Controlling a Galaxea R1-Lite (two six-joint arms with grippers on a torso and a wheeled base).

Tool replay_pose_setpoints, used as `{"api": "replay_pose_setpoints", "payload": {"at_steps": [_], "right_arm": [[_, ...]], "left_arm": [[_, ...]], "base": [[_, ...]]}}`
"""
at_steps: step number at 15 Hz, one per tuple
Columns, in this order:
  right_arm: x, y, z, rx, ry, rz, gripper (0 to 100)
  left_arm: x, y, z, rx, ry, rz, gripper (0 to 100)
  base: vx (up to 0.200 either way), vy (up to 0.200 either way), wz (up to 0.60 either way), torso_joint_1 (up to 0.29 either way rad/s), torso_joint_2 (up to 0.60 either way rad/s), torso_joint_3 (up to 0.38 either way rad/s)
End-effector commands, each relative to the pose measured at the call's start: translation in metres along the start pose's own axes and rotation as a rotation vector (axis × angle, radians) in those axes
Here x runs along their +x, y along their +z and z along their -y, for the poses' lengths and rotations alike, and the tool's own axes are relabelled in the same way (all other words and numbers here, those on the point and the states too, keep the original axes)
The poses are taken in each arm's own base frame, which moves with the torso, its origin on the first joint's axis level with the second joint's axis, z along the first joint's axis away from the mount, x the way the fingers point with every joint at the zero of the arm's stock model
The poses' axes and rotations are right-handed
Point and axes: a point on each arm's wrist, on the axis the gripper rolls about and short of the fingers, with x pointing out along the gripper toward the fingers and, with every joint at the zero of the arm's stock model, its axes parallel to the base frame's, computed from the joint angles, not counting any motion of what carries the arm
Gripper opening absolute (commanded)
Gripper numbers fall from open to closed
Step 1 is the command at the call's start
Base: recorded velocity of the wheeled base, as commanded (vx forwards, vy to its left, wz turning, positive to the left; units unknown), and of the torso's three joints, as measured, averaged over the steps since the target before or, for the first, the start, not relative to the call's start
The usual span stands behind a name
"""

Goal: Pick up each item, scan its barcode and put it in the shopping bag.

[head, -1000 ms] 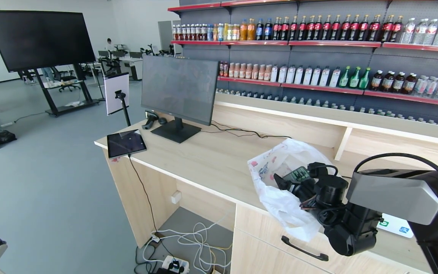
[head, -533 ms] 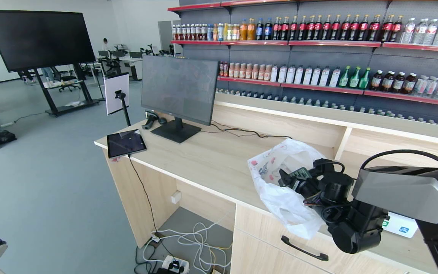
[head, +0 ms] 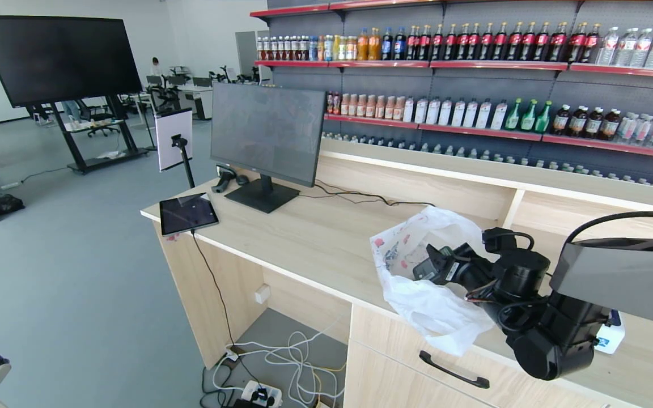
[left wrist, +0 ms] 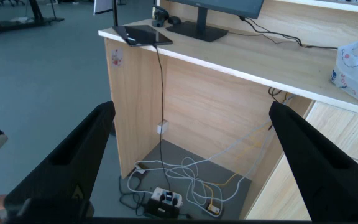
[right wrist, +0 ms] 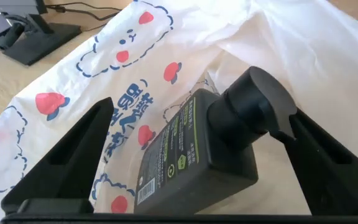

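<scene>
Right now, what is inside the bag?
A dark bottle with a black cap lies in the bag, within the open right gripper. Whatever is under it or deeper is covered by the bottle and plastic folds.

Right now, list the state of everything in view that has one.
Shopping bag: mouth open, lying on the counter.
Bottle: capped, lying in the bag's mouth.
Right gripper: open, one finger on each side of the bottle.
Left gripper: open, empty.
Monitor: screen dark.
Tablet: screen dark, lying flat.
Drawer: shut.

Black right tool (right wrist: 197,115), grey cover (head: 615,283), black cable (head: 615,218)
</scene>
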Motion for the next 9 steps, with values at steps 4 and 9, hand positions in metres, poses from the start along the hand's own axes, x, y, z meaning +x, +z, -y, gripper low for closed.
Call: {"api": "replay_pose_setpoints", "payload": {"at_steps": [4, 9], "right_arm": [[-0.026, 0.034, -0.005, -0.018, 0.012, 0.047, 100], [-0.039, 0.062, -0.009, -0.061, 0.022, 0.117, 100]], "left_arm": [[0.0, 0.0, 0.0, 0.001, 0.0, -0.001, 100], [0.0, 0.0, 0.0, -0.002, 0.0, -0.001, 100]], "base": [[0.0, 0.0, 0.0, 0.0, 0.0, 0.0], [0.0, 0.0, 0.0, 0.0, 0.0, 0.0]]}}
